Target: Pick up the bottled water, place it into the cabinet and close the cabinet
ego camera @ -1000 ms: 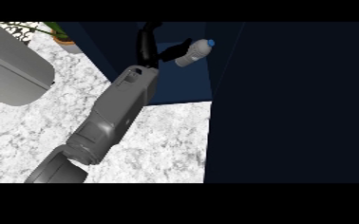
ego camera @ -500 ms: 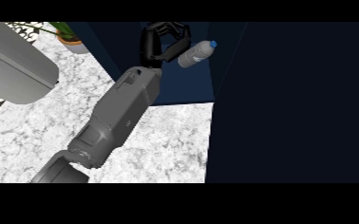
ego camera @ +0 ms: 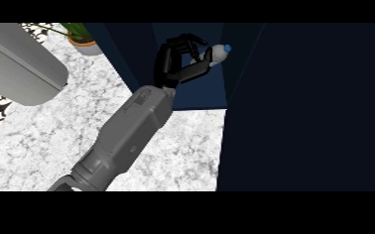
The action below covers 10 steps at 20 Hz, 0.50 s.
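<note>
The bottled water (ego camera: 213, 55), clear with a blue cap, lies tilted inside the dark blue cabinet (ego camera: 196, 90), cap pointing up and right. My left hand (ego camera: 176, 62) reaches into the cabinet just left of the bottle. Its fingers are spread and arch over the bottle's base, and the thumb stretches along the bottle's lower side, touching it or nearly so. The fingers are not closed round the bottle. My right hand does not show; a grey standing object fills the upper left corner.
The cabinet's dark open door (ego camera: 296, 109) fills the right side of the view. A potted plant (ego camera: 82, 42) stands on the marble counter (ego camera: 168, 153) at the back left, beside the cabinet's left wall.
The left hand was already off the bottle a second ago; its fingers have since spread over it. The bottle lies in the same place inside the cabinet, and the view has shifted slightly.
</note>
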Motion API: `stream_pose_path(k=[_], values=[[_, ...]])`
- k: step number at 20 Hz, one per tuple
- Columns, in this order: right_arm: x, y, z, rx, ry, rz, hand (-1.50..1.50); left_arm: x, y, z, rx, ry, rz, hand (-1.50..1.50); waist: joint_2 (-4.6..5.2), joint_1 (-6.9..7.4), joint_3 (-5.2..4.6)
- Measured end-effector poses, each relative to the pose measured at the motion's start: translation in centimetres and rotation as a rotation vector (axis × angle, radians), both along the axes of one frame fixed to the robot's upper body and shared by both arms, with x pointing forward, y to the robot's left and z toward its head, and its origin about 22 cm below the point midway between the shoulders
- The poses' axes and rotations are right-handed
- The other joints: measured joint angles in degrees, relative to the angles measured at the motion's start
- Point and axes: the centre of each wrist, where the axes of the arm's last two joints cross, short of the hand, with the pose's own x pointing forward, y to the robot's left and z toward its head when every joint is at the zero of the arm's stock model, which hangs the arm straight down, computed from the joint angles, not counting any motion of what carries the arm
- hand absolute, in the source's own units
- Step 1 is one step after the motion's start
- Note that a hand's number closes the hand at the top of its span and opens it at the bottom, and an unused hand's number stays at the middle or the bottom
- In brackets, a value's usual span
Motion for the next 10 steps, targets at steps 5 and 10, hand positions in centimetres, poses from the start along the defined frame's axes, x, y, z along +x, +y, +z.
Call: stream_pose_path(k=[5,10], values=[[0.0,0.4,0.0,0.003,0.009,-0.021,-1.5,-4.0,-0.7,-2.5,-0.086,0.054,-0.149,-1.5,-0.34,1.43,-0.01],[-0.3,0.6,0.0,0.007,0.017,-0.051,-1.5,-9.1,-0.7,-4.7,-0.121,0.091,-0.212,-1.5,-0.68,2.65,-0.01]])
